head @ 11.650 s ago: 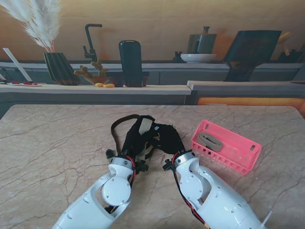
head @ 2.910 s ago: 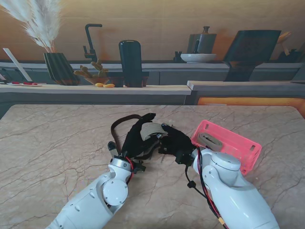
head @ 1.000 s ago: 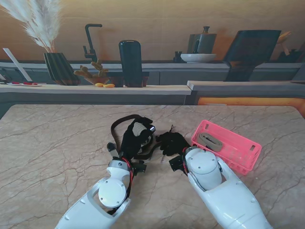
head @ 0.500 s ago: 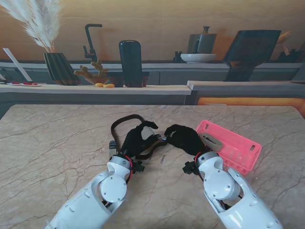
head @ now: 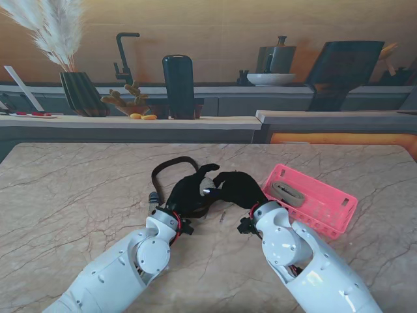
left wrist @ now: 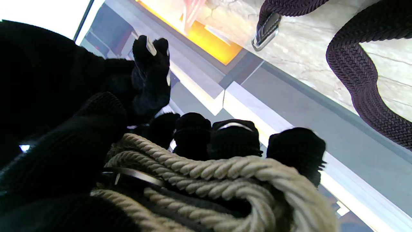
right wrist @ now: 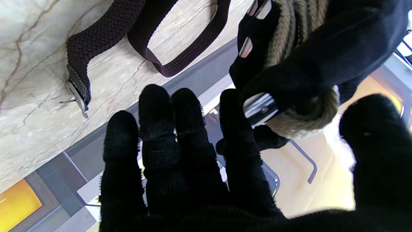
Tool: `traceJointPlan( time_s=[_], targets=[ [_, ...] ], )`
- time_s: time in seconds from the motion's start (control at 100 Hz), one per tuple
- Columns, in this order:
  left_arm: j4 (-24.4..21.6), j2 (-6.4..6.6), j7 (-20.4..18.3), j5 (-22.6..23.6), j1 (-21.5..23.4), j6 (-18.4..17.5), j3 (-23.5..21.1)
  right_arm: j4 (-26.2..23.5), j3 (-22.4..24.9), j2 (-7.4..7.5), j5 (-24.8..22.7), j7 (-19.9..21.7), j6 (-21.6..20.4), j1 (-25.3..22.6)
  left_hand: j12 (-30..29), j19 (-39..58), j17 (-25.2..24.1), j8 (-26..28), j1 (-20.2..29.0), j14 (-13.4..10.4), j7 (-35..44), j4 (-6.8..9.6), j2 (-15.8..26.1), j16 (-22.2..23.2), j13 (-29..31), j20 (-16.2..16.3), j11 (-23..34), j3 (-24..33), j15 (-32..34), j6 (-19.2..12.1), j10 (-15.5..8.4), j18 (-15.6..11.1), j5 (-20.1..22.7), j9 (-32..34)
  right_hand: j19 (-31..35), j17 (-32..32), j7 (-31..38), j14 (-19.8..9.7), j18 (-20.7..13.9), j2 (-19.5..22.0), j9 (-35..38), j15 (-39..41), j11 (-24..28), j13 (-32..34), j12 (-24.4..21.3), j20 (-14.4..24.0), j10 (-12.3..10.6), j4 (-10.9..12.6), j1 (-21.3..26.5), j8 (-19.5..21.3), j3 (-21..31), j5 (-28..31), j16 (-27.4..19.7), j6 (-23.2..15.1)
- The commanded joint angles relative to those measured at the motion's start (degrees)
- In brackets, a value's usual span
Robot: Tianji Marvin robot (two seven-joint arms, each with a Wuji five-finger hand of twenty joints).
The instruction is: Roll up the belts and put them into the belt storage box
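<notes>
The left hand (head: 189, 194) is clenching a coiled beige rope belt (left wrist: 206, 180), its black-gloved fingers (left wrist: 233, 138) wrapping the coil above the middle of the marble table (head: 78, 195); the right hand (head: 238, 187) is hanging just beside it with fingers (right wrist: 154, 129) spread and grasping nothing; a dark braided belt (head: 166, 168) is lying looped on the table just beyond the left hand; the pink belt storage box (head: 311, 199) is sitting toward the table's right edge, holding another rolled belt (head: 287, 193).
</notes>
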Motion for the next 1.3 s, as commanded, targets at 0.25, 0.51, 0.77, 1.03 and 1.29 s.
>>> traceJointPlan(
  time_s=[0.25, 0.51, 0.77, 1.03, 1.29],
  targets=[
    [-0.71, 0.16, -1.29, 0.17, 0.24, -0.45, 0.52, 0.91, -2.49, -0.91, 2.72, 3.15, 2.82, 2.76, 0.08, 9.80, 2.44, -1.61, -2.57, -4.93, -3.11, -0.23, -3.19, 2.33, 3.68, -0.31, -0.98, 3.07, 11.50, 0.04, -1.38, -3.40, -1.76, -1.20, 3.49, 0.70, 2.13, -0.28, 1.01, 0.00, 4.47, 3.31, 1.98, 3.71, 0.60, 0.66, 0.35, 1.69, 2.78, 1.82, 2.37, 4.00, 1.05, -1.90],
    [-2.01, -0.20, -1.12, -1.78, 1.45, -1.21, -0.41, -0.37, -1.71, -0.20, 9.48, 9.66, 6.09, 2.66, 0.25, 9.63, 2.62, -1.28, -2.18, -5.27, -2.39, -0.20, -3.04, 2.23, 3.68, -0.55, -0.84, 3.34, 11.51, -0.39, -1.97, -3.75, -1.63, -1.03, 3.48, 1.05, 16.61, -1.24, 0.77, -1.41, 8.71, 2.81, 0.20, 6.14, -0.57, -0.67, -0.89, -5.72, 20.86, -13.56, 6.43, 1.36, 0.28, -4.41],
    [-2.94, -0.53, -1.12, -3.69, 2.31, -2.14, -1.13, -0.11, -1.27, -0.88, 15.44, 10.78, 9.74, 3.04, -0.27, 8.07, 0.72, -0.79, -2.54, -4.59, -1.37, -0.27, -2.51, 1.75, 3.63, -0.88, -2.41, 3.20, 9.99, -1.40, -1.54, -3.69, -1.09, -2.01, 6.72, 5.12, 21.21, -0.35, -1.38, -5.57, 13.86, 2.45, -1.09, 11.17, -1.54, 0.40, -0.04, -5.95, 29.50, -18.44, 15.76, 4.91, -0.88, -3.24],
    [-2.74, -0.03, -0.70, -2.53, 2.69, -3.59, -2.68, -4.23, 3.75, -1.12, 23.96, 11.80, 12.26, -0.37, -20.07, -30.03, -34.02, -3.49, -4.55, 6.06, -6.22, 0.02, 0.68, -1.40, -28.82, 3.51, -37.87, -2.52, -40.79, -5.84, 4.93, 2.24, -3.50, -26.13, 8.93, 5.58, 21.97, 0.05, -3.35, -4.94, 12.94, 5.73, 1.24, 10.44, 0.34, 0.85, 0.97, -6.27, 29.85, -16.96, 17.27, 4.63, 0.83, -3.64],
    [-4.54, 0.67, -0.30, -1.48, 4.36, -3.94, -5.29, -10.31, 10.78, -0.68, 33.42, 14.88, 14.31, -5.86, -25.89, -42.23, -42.09, -2.83, -5.11, 4.67, -6.49, 0.12, 0.75, -8.27, -42.84, 3.44, -45.98, -2.98, -57.24, -8.39, 5.65, 1.67, -3.56, -35.72, 10.16, 6.48, 21.87, 0.08, -3.34, -3.81, 11.35, 9.25, 4.68, 10.22, 2.80, 1.46, 2.28, -6.28, 30.37, -15.34, 17.50, 3.77, 2.75, -2.58]
  ],
)
